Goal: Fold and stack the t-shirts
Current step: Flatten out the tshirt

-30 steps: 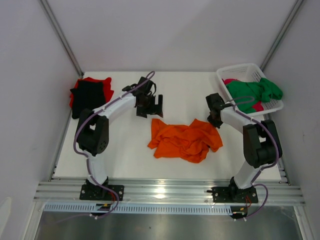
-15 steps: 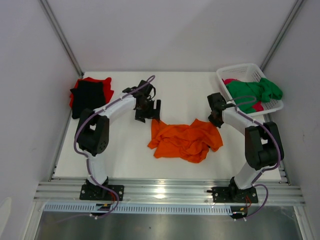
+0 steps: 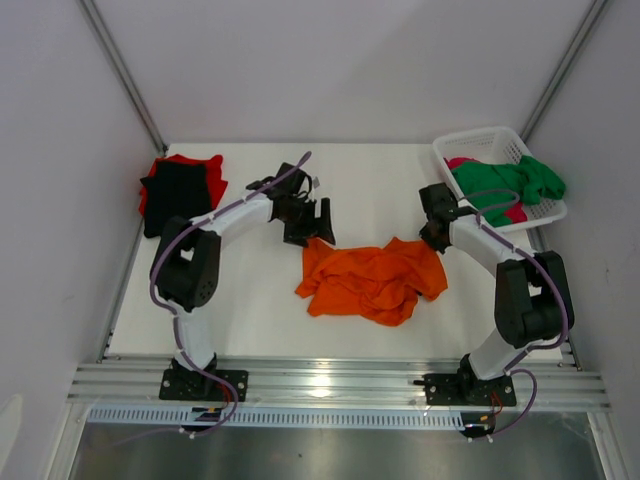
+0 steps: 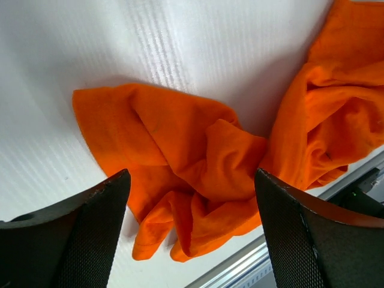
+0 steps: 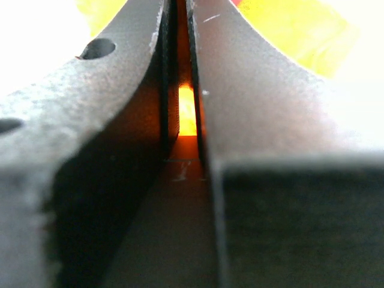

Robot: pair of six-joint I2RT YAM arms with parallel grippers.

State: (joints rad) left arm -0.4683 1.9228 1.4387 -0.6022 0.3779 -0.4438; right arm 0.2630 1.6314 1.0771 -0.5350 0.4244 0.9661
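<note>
Seen from above, a crumpled orange t-shirt (image 3: 370, 282) lies in the middle of the white table (image 3: 370, 180). The left claw (image 3: 318, 222), spread wide, hangs at the shirt's far-left corner, nearer than a second ago. The right claw (image 3: 436, 238) is clenched on the shirt's far-right corner and has drawn it slightly outward. Well left of the orange shirt, a black t-shirt (image 3: 175, 195) lies over a red t-shirt (image 3: 190, 160). Well right of it, a white basket (image 3: 480, 140) holds a green t-shirt (image 3: 520, 180).

Left wrist view: the open claw (image 4: 191, 175) frames the rumpled orange t-shirt (image 4: 198, 162) without touching it.

Right wrist view: the claw (image 5: 179, 90) is pinched shut with a sliver of orange t-shirt (image 5: 187, 111) between its fingers.

The step in hand looks like spreading the shirt flat. Next, the left claw probably needs to drop and pinch its corner.
</note>
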